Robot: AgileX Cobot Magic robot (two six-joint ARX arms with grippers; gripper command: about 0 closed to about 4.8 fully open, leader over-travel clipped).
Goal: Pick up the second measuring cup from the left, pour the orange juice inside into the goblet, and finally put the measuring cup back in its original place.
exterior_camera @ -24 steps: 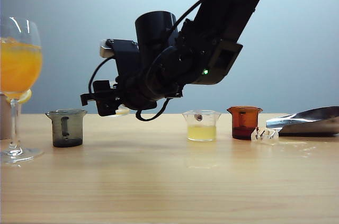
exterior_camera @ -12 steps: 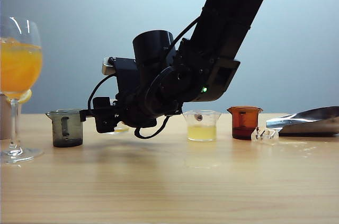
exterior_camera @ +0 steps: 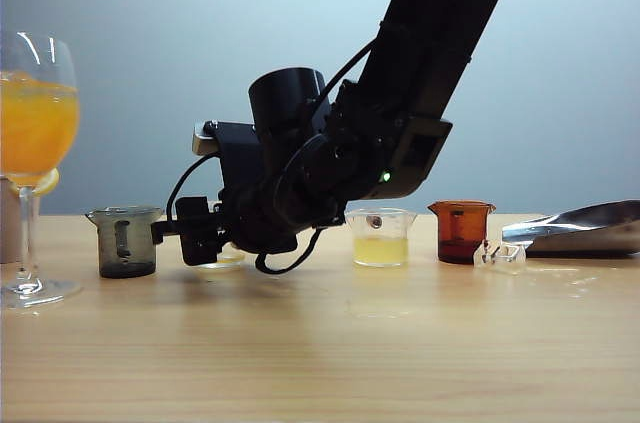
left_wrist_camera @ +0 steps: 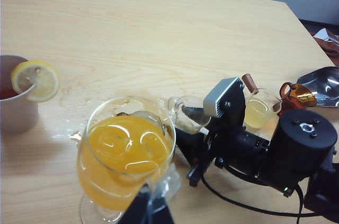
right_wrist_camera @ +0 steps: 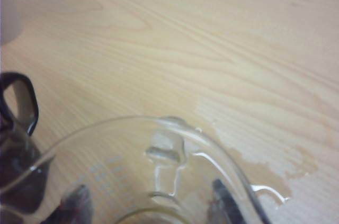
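Going from the left, the goblet (exterior_camera: 36,158) is standing at the counter's (exterior_camera: 330,343) edge, its bowl holding the orange juice (exterior_camera: 38,128); the left pincer (left_wrist_camera: 151,211) is held high above the counter, shut and empty; next the smoky grey cup (exterior_camera: 126,240) is standing alone; just beside it the right pincer (exterior_camera: 215,243) is clamping the second measuring cup (right_wrist_camera: 143,176), now looking empty, low over the counter between the grey cup and the pale yellow cup (exterior_camera: 380,236); the amber cup (exterior_camera: 461,231) is standing further right. The clear cup is likely light, stiff and slippery; its walls below the flared rim are probably offering the safest hold.
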